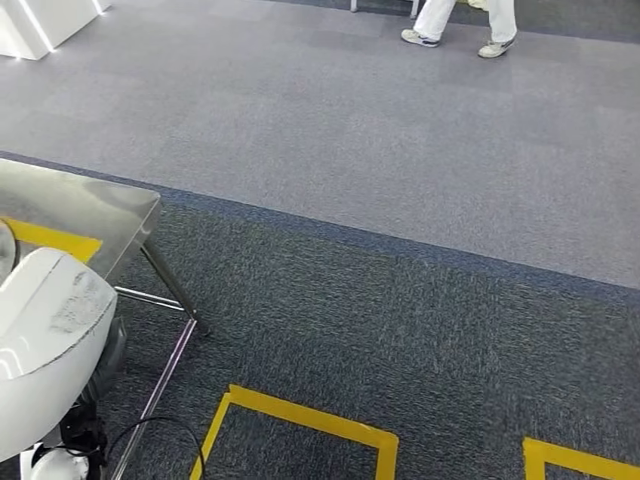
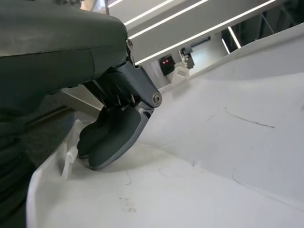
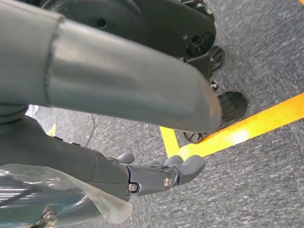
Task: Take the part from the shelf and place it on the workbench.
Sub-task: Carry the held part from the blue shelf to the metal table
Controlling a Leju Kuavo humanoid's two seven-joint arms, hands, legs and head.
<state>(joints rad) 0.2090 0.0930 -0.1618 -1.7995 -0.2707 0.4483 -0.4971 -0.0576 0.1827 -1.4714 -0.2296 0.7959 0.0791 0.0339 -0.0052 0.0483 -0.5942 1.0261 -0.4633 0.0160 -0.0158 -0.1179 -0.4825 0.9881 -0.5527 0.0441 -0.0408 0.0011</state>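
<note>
Left hand (image 2: 114, 135): fingers curled over the rim of a large white moulded part (image 2: 215, 156), pressing on its inner face near one edge. Judged to be grasping the part.
Part: white, smooth, with faint dark scuff lines. In the head view it sits at the near left, a rounded white shell (image 1: 45, 340) carried close to the robot's body, off any shelf and not yet set down.
Right hand (image 3: 161, 173): hangs beside the body above the floor, fingers extended and nearly straight, holding nothing. A clear film (image 3: 71, 194) lies beside the wrist; whether it touches the fingers cannot be told.
Floor, near: dark grey carpet (image 1: 423, 340) with yellow tape outlines (image 1: 302, 412) marking rectangular zones.
Worktop (image 1: 83, 210): a glossy metal surface at the left of the head view, with a yellow strip near its edge and slanted metal legs beneath. The part hangs just beside its near corner, not resting on it.
Floor, far: lighter grey carpet (image 1: 340, 130) beyond a dark border line.
Person (image 1: 460, 22): legs in white trousers and light shoes at the far edge, well apart from the robot.
Task progress: pick-up judged complete. Remaining: bring the part over the worktop, lower it, release.
Markings: no legible brand, label or text.
</note>
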